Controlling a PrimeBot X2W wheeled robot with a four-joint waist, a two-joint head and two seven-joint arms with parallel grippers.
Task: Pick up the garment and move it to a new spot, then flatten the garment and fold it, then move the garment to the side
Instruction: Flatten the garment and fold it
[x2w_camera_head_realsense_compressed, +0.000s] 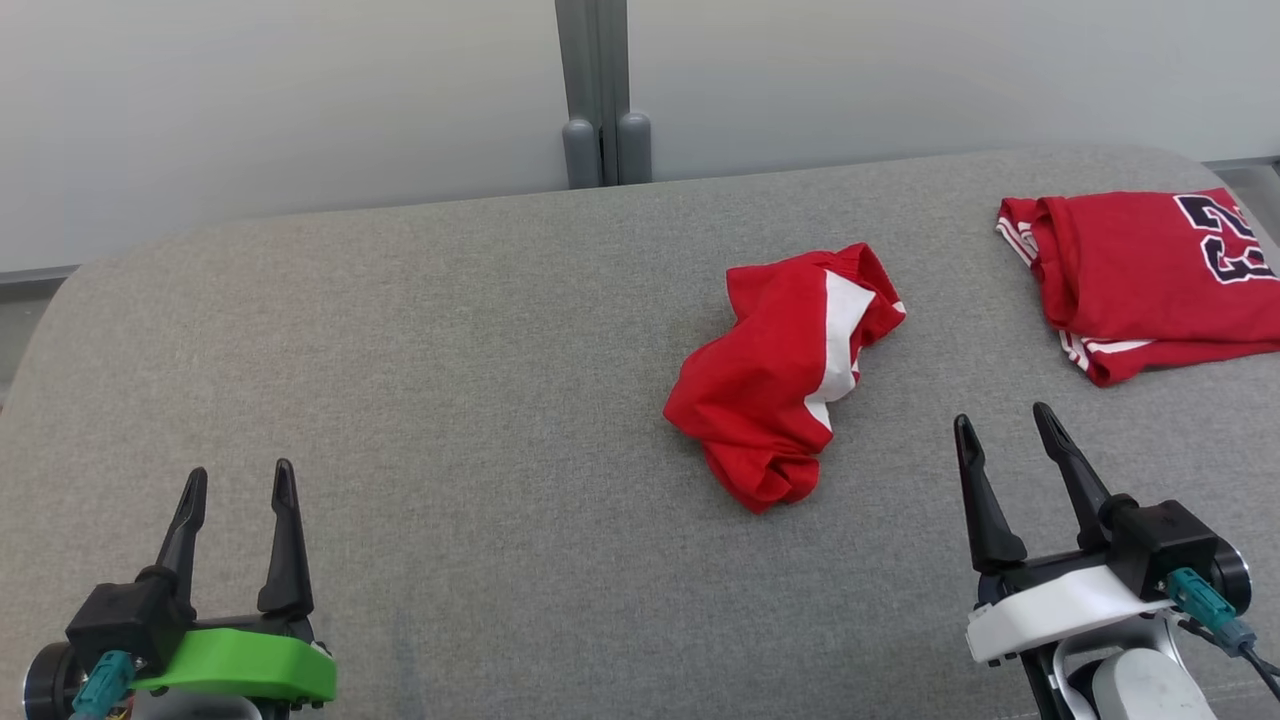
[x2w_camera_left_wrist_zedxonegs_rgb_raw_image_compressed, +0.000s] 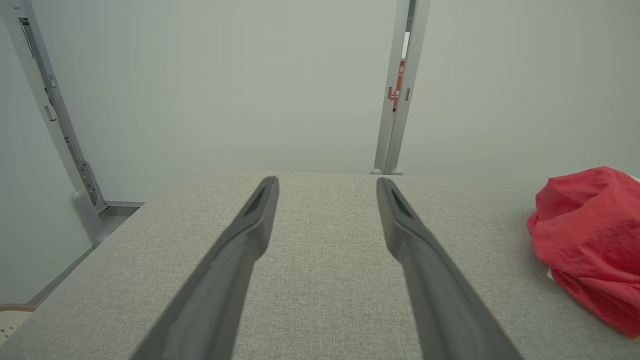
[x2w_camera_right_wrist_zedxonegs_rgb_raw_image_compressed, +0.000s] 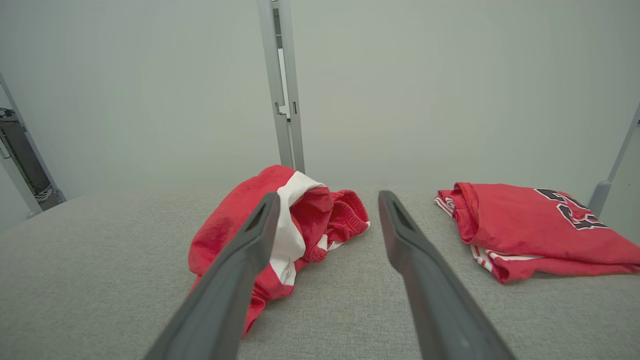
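Observation:
A crumpled red garment (x2w_camera_head_realsense_compressed: 775, 385) with a white side stripe lies bunched on the grey table, right of centre. In the right wrist view the garment (x2w_camera_right_wrist_zedxonegs_rgb_raw_image_compressed: 300, 215) sits just ahead and left of my fingers; in the left wrist view the garment (x2w_camera_left_wrist_zedxonegs_rgb_raw_image_compressed: 590, 240) shows at the right edge. My right gripper (x2w_camera_head_realsense_compressed: 1005, 420) hovers open, near the front right, a short way right of the garment and apart from it. My left gripper (x2w_camera_head_realsense_compressed: 240, 475) stands open at the front left, far from the cloth, nothing between its fingers.
A folded red jersey (x2w_camera_head_realsense_compressed: 1150, 270) with dark numbers lies at the table's far right. The grey fabric table (x2w_camera_head_realsense_compressed: 400, 380) has rounded far corners. A grey post (x2w_camera_head_realsense_compressed: 600, 95) stands against the pale wall behind.

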